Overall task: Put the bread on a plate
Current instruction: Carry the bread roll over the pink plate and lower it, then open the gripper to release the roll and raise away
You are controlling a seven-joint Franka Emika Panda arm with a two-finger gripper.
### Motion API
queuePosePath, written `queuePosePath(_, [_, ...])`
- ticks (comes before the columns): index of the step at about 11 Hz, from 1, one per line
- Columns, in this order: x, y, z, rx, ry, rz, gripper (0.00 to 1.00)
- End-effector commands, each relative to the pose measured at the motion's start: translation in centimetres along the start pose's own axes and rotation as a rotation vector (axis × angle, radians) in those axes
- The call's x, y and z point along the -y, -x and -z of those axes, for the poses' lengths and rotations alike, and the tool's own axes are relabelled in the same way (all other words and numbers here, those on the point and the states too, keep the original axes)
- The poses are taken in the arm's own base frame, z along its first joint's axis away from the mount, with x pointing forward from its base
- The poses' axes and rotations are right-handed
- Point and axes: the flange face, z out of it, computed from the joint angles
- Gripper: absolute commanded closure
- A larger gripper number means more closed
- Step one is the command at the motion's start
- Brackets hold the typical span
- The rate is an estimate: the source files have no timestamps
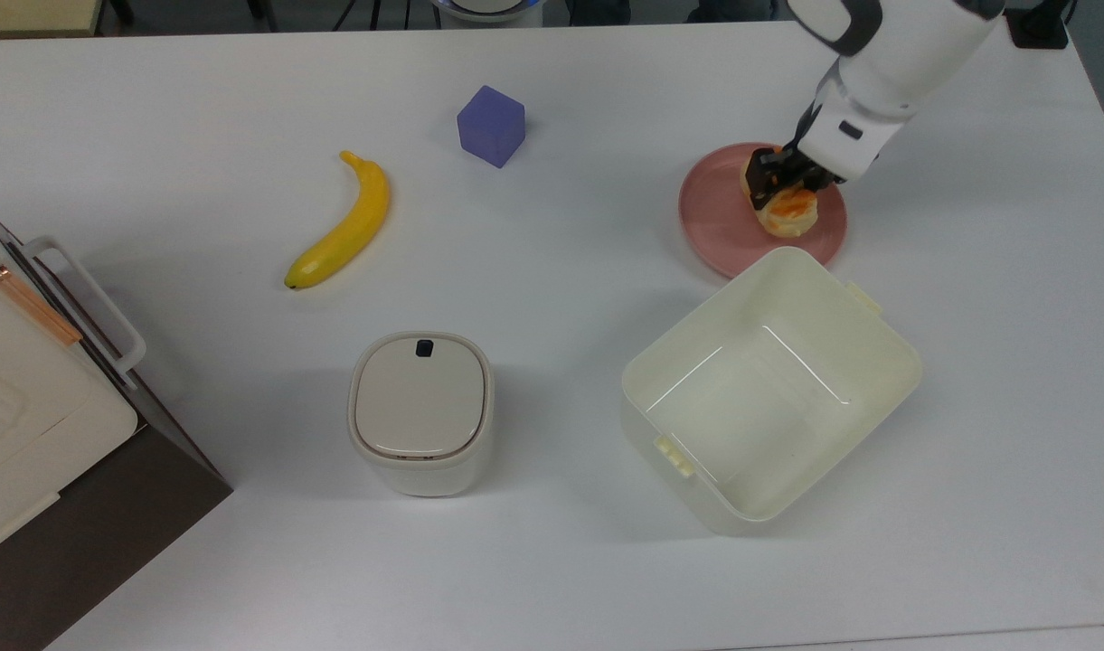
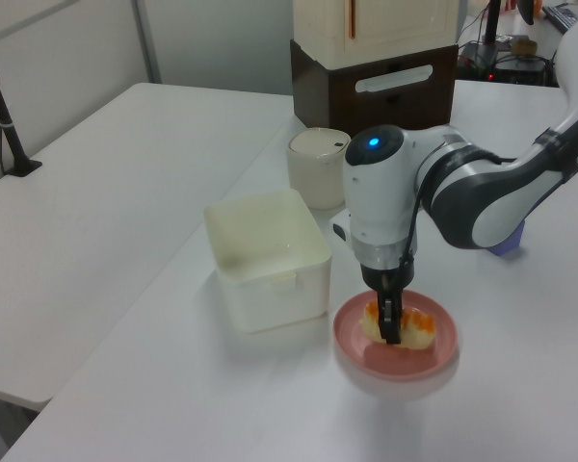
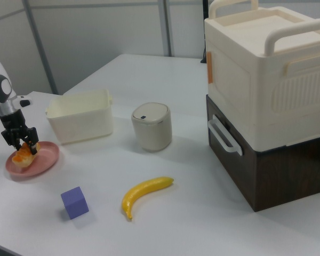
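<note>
Top view: we find the gripper (image 1: 780, 185) opening across the bread (image 1: 784, 206), its dark fingers (image 1: 761, 175) at the loaf's sides. The bread sits over the plate (image 1: 719, 217), toward the top view's right of the pink disc and inside its rim. We judge the placing step to be in hand: the carry looks finished and release is under way. The arm enters from the top view's upper right, its white wrist slanting down toward the plate. The cream tub (image 1: 886, 398) lies just beside the plate's near edge.

Left view: we note the gripper (image 2: 392, 325) pointing straight down, the forearm nearly vertical above it and the elbow reaching off to the left view's right. The bread (image 2: 411, 330) appears to rest on or just above the plate (image 2: 356, 345); we cannot tell whether it touches. The next move, in our judgement, calls for spreading the fingers further and lifting straight up, so the loaf is not dragged off the rim.

Right view: we record the gripper (image 3: 21, 141) opening on the bread (image 3: 23, 154) over the plate (image 3: 48, 160), at the right view's far left. The banana (image 3: 144, 193) and the purple cube (image 3: 74, 202) lie well apart from it
</note>
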Motion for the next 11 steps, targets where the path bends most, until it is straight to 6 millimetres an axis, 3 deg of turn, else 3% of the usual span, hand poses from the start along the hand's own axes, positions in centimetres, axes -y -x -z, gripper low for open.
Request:
queuePosePath(1, [-0.3,-0.4,1.3,-0.029,0.001,-0.064,0.0])
queuePosePath(2, [-0.8,-0.6,3.0,-0.045,-0.008,-0.079,0.0])
queuePosePath(4, [-3.4,1.1,8.1,-0.037,0.004,-0.109,0.0])
queuePosePath(6, [-12.1,2.5,14.6,-0.052,-0.003,-0.225,0.0])
queuePosePath(7, [-16.1,3.0,16.0,-0.042,0.0,-0.276,0.0])
queuePosePath(9, [-24.9,3.2,16.9,-0.033,-0.006,-0.322,0.0])
queuePosePath(11, [-33.8,3.7,16.6,-0.026,-0.057,-0.332,0.0])
